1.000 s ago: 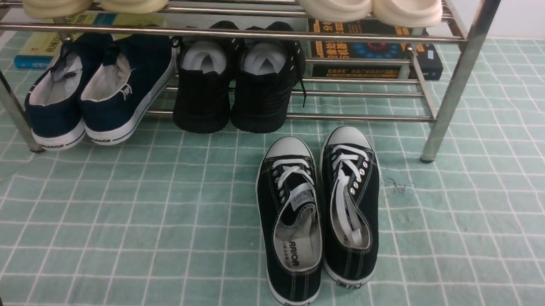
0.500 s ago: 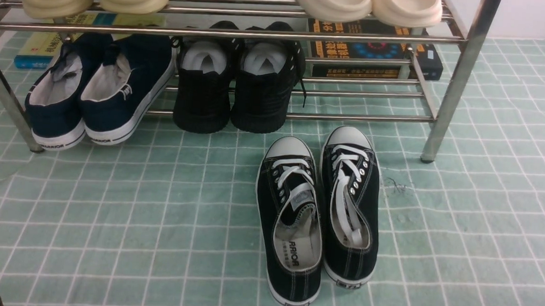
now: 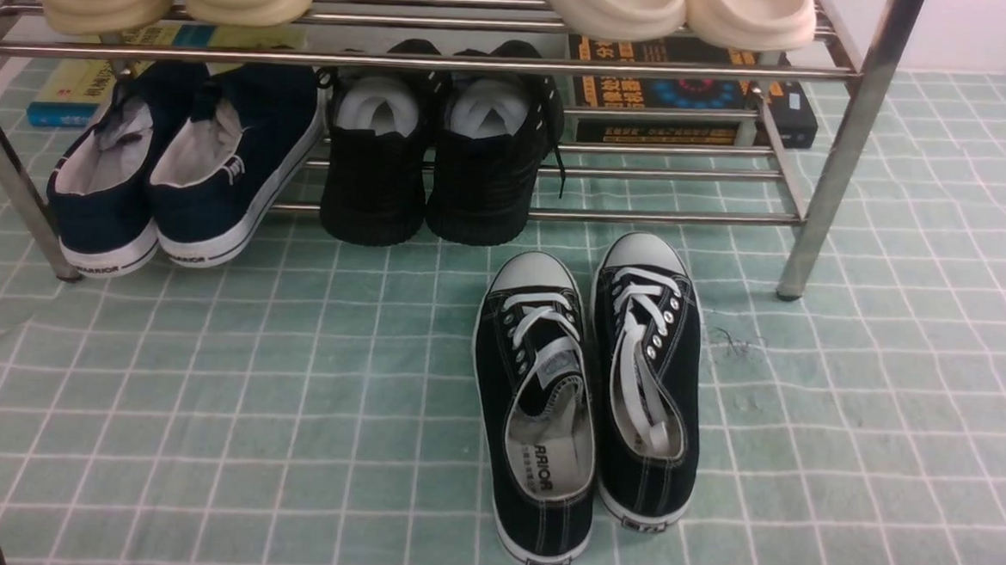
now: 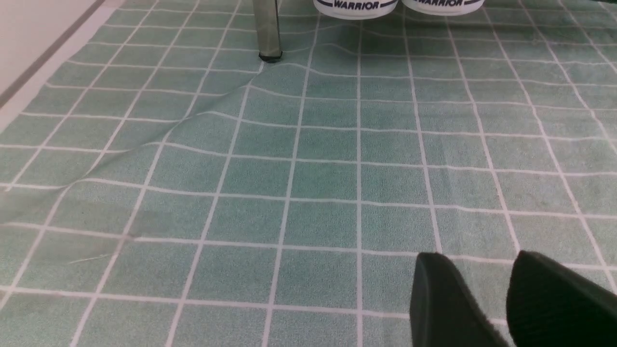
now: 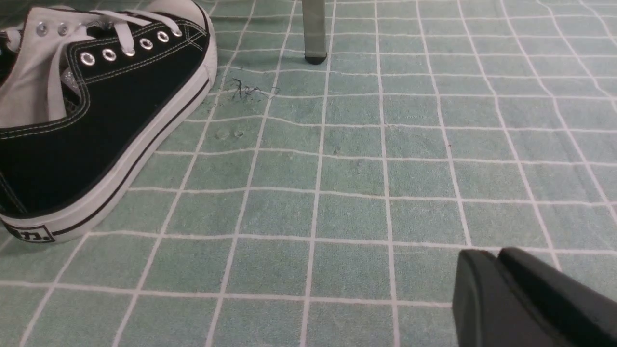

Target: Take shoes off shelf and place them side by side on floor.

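Observation:
Both shoes, black canvas sneakers with white laces and toe caps, stand side by side on the floor (image 3: 204, 405), toes toward the shelf (image 3: 837, 154). The left shoe (image 3: 540, 405) touches the right shoe (image 3: 649, 376), which sits slightly further forward. In the right wrist view the right shoe (image 5: 96, 120) lies well off to one side of my right gripper (image 5: 491, 253), whose fingers press together with nothing between them. My left gripper (image 4: 477, 262) hovers over bare floor, open and empty.
Navy slip-ons (image 3: 182, 171) and all-black shoes stuffed with paper (image 3: 432, 158) sit on the shelf's lower tier, cream slippers (image 3: 681, 8) on the upper one. Books (image 3: 694, 94) lie behind. Shelf legs (image 5: 314, 29) (image 4: 267, 29) stand on the wrinkled sheet.
The dark tip of my right arm at the front view's right edge has slid out of the picture. The shoes have not moved.

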Action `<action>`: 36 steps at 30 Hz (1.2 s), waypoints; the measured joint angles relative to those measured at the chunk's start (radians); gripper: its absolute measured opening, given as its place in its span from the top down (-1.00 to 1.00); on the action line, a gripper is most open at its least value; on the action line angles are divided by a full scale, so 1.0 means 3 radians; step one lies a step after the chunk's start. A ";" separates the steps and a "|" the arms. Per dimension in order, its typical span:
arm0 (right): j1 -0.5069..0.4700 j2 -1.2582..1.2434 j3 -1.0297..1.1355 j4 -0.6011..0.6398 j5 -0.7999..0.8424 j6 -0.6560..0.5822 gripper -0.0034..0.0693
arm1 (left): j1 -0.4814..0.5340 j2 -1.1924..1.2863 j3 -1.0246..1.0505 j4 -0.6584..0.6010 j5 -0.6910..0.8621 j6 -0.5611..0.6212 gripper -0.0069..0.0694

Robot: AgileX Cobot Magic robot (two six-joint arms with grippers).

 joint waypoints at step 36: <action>-0.0185 0.0000 0.0000 -0.0003 0.0000 0.0000 0.59 | 0.0000 0.0000 0.0000 0.0000 0.0000 0.0000 0.18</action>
